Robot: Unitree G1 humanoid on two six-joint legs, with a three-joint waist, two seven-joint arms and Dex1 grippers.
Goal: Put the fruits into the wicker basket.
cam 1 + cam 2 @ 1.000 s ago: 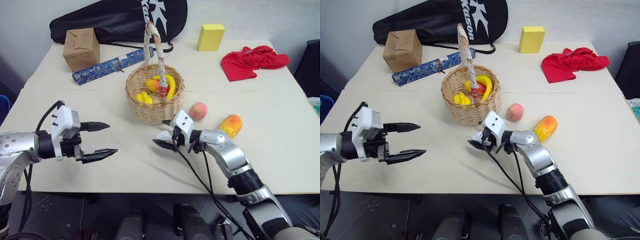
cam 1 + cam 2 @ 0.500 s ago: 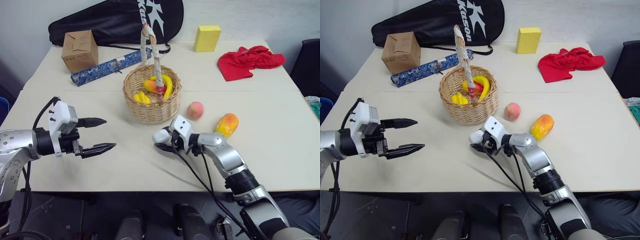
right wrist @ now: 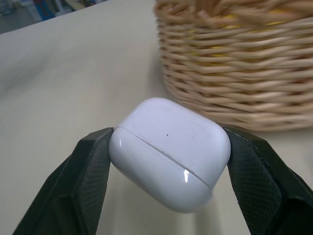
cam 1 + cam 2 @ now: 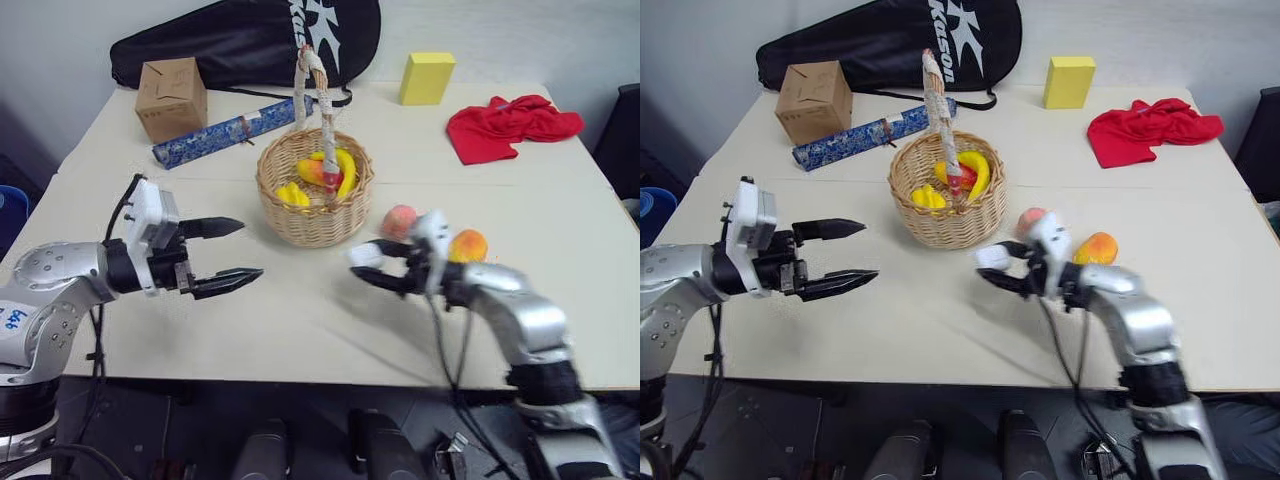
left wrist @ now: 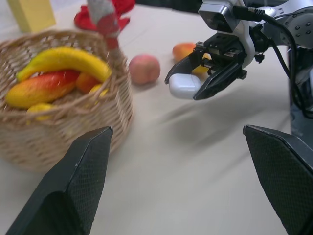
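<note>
The wicker basket [image 4: 315,218] stands mid-table with yellow bananas [image 4: 343,170] and a red-yellow fruit [image 4: 312,172] inside. Just right of it, a pink-orange peach [image 4: 398,220] and a yellow-orange mango [image 4: 468,245] lie on the table. My right gripper [image 4: 368,266] hovers above the table in front of the peach, shut on a small white rounded case [image 3: 171,152]. My left gripper [image 4: 250,248] is open and holds nothing, level, left of the basket, pointing toward it.
At the back of the table are a brown cardboard box [image 4: 172,97], a blue patterned roll [image 4: 230,132], a black racket bag [image 4: 250,40], a yellow block [image 4: 427,77] and a red cloth [image 4: 512,125].
My right gripper has closed on the white case, lifted it off the table and carried it right, toward the peach. My left gripper has shifted slightly toward the basket.
</note>
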